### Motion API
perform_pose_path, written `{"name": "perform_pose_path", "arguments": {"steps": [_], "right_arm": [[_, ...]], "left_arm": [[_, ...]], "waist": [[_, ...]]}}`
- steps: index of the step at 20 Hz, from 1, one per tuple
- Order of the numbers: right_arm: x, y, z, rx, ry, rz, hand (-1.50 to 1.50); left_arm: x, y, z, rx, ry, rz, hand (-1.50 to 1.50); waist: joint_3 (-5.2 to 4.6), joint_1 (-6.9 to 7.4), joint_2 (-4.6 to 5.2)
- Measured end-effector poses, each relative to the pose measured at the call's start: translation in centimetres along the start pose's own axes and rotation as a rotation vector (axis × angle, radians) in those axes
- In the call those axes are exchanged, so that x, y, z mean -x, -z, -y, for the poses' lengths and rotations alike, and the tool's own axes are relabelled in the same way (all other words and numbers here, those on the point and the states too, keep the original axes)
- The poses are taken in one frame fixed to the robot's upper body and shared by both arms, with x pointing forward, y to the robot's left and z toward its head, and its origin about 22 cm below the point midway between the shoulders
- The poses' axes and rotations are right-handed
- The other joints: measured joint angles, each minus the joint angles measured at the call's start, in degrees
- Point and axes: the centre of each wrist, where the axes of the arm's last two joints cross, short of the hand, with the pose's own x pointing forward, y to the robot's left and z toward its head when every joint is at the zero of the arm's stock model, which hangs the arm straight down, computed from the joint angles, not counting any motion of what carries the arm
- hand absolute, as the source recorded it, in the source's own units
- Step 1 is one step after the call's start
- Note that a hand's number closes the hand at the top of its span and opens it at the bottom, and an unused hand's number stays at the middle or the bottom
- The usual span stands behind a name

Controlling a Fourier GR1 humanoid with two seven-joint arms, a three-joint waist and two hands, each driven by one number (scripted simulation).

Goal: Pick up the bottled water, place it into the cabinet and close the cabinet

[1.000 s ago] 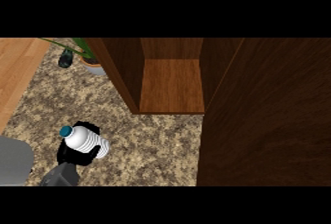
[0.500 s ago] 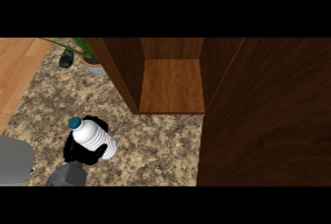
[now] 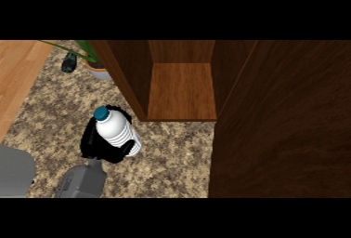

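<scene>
Fingers (image 3: 127, 148) of the left hand (image 3: 103, 144) curled round a white bottle (image 3: 118, 132) with a teal cap, held above the speckled table (image 3: 171, 153), open wooden cabinet (image 3: 182, 88) just right of it, its door (image 3: 284, 121) at far right

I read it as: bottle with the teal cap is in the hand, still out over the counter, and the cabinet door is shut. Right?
Not quite. The head view shows the cabinet open, its wooden shelf bare. The rest holds: the left hand is curled round the bottled water, teal cap up, over the speckled counter in front of the cabinet.
</scene>
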Motion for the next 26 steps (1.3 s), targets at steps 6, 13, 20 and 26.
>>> {"name": "perform_pose_path", "arguments": {"steps": [6,13,20,26], "right_arm": [[0.5,0.1,1.0,-0.006,0.001,-0.001,-1.5],[0.9,0.9,0.0,-0.005,0.009,-0.003,-1.5],[0.8,1.5,0.1,-0.029,0.017,0.0,-1.5],[1.3,1.9,0.2,-0.048,0.023,-0.004,-1.5]], "left_arm": [[-0.8,3.2,3.9,-0.024,0.07,0.016,1.5],[-1.2,3.3,5.1,-0.137,0.17,0.002,1.5],[-1.4,3.5,5.0,-0.232,0.31,0.046,1.5],[-2.0,3.7,4.5,-0.314,0.413,0.063,1.5]], "waist": [[-0.07,-0.17,0.1],[-0.3,0.24,0.09],[-0.38,-0.62,0.02],[-0.31,-1.54,-0.03]]}}
